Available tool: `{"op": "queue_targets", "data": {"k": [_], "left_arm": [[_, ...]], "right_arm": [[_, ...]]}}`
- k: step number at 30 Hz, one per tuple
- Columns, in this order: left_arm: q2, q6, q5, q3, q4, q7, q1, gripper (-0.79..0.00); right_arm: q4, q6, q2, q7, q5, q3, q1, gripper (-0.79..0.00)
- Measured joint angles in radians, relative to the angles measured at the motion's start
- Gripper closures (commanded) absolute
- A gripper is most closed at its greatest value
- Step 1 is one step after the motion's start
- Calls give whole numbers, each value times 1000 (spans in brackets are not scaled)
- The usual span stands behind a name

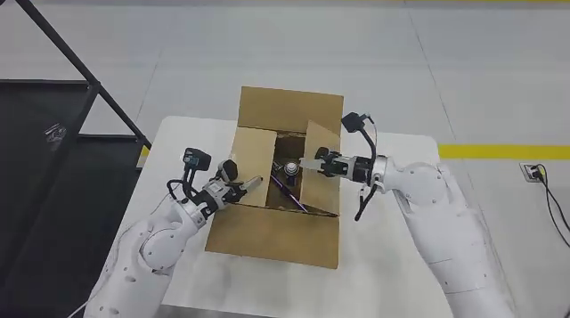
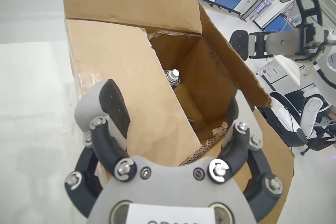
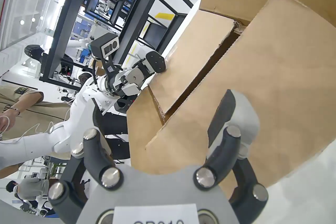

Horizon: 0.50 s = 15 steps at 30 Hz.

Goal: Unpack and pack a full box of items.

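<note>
An open cardboard box (image 1: 276, 229) stands on the white table (image 1: 392, 265). Its back flap stands up, and the two side flaps tilt inward over the opening. My left gripper (image 1: 239, 180) is open and straddles the edge of the left flap (image 2: 118, 72), one finger on each side (image 2: 114, 101). My right gripper (image 1: 307, 165) sits at the right flap (image 3: 262, 72), open, with one finger (image 3: 231, 109) on the outer face and the other also on the outer side. Inside the box stands a purple spray can with a white cap (image 2: 173, 76), beside a dark long item (image 1: 290, 195).
A black metal frame (image 1: 80, 77) and a dark panel stand left of the table. The table's near-right part is bare. A yellow line (image 1: 503, 150) runs across the floor to the right.
</note>
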Motion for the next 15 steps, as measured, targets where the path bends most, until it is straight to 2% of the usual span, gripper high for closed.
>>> {"op": "queue_targets", "data": {"k": [7,15], "left_arm": [[-4,28,-14,4,6,18,-4,-785],[-5,34,-34,-11,-8,38,5,-785]], "right_arm": [[47,24,-6,-84,-89,-67,22,-785],[74,46,-8,-112,-131,-108,41,-785]]}}
